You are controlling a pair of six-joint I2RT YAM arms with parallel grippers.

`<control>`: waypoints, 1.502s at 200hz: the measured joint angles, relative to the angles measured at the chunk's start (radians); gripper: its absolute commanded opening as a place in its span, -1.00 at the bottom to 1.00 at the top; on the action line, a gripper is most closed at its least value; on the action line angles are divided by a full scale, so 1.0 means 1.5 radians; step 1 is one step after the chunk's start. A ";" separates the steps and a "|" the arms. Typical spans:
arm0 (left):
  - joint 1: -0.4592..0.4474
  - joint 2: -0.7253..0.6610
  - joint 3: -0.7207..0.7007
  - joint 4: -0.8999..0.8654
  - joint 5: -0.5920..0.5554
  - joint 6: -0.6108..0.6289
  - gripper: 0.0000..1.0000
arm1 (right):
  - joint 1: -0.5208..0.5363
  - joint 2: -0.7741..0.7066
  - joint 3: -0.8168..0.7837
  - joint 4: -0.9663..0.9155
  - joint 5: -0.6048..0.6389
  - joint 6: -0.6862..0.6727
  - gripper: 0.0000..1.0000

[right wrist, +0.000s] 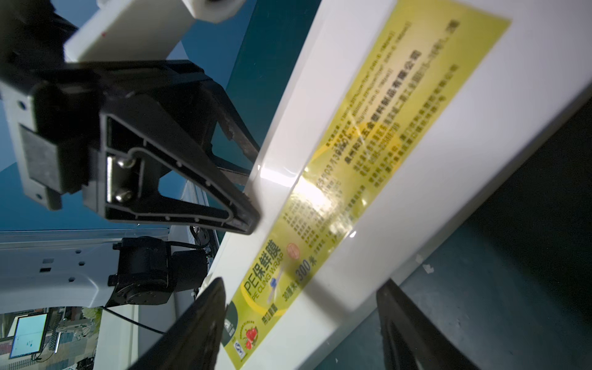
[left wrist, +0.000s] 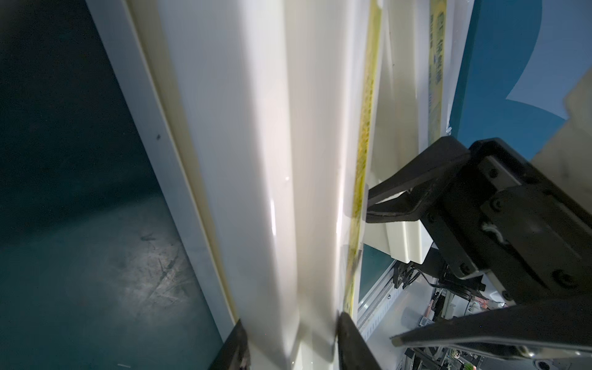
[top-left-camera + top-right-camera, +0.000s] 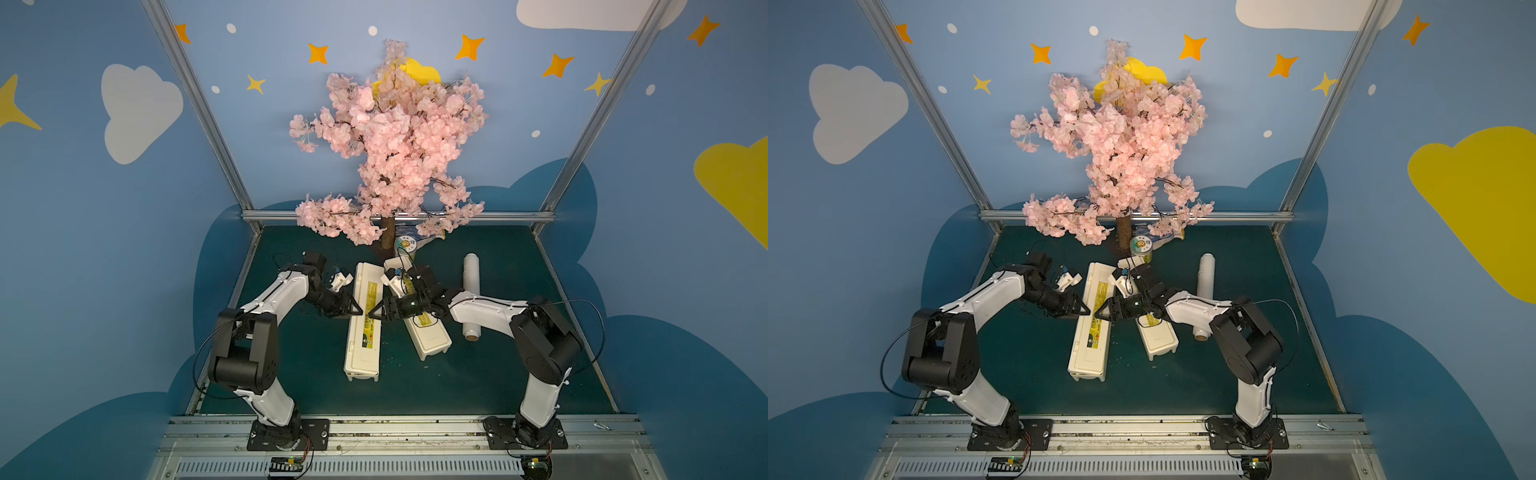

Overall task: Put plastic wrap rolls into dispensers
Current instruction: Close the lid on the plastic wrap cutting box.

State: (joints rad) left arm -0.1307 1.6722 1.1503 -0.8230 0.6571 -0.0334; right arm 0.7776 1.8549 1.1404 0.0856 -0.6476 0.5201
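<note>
Green mat [image 3: 316,386], blue cloud-painted walls [image 3: 83,249], blossom tree [image 3: 390,137] at rear.

Both top views: dispensers, two. One [image 3: 361,349] lies lower centre, long axis running up-frame, lid apparently shut; the other [image 3: 432,340] lies angled just right of it. Loose plastic wrap roll [image 3: 472,297], one visible, right of centre and lengthwise up-frame, nearer the right arm. Tools: left gripper [image 3: 358,311] and right gripper [image 3: 372,313] meet across the centre dispenser from opposite sides.

Left wrist view: fingers [image 2: 349,346] flank the cream body; whether clamped, cannot tell.

Right wrist view: fingers [image 1: 205,320] spread wide astride the yellow label [image 1: 352,166], released.
</note>
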 measured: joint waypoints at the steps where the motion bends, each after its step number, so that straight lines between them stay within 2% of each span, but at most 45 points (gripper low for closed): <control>1: 0.000 0.000 0.000 0.000 0.000 0.000 -0.25 | 0.000 0.000 0.000 0.000 -0.001 0.000 0.43; 35: 0.001 0.000 0.000 -0.002 -0.003 -0.004 -0.21 | -0.003 0.004 0.000 0.007 -0.009 0.010 0.37; 68: -0.001 0.001 -0.002 -0.001 -0.022 -0.015 0.02 | -0.001 0.003 0.000 0.017 -0.011 0.012 0.35; 100: -0.002 0.005 -0.009 0.000 -0.036 -0.017 0.04 | 0.005 -0.003 -0.002 0.025 -0.016 0.011 0.35; 177: 0.006 0.022 -0.009 -0.002 -0.027 -0.015 0.00 | 0.017 -0.009 0.004 -0.021 -0.013 -0.002 0.34; 211: 0.023 0.040 -0.009 -0.005 0.010 -0.007 -0.16 | 0.024 -0.009 0.004 -0.038 -0.002 -0.003 0.35; 237: 0.039 0.051 -0.009 -0.006 0.041 0.002 -0.22 | 0.025 -0.010 0.004 -0.037 -0.003 -0.003 0.36; 300: 0.083 0.087 -0.011 -0.008 0.108 0.007 -0.23 | 0.032 -0.010 0.005 -0.028 -0.018 -0.003 0.37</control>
State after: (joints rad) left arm -0.0055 1.8023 1.1339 -0.8356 0.8196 -0.0235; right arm 0.8261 1.8397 1.1473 0.0429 -0.6739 0.5156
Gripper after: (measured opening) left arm 0.441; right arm 0.681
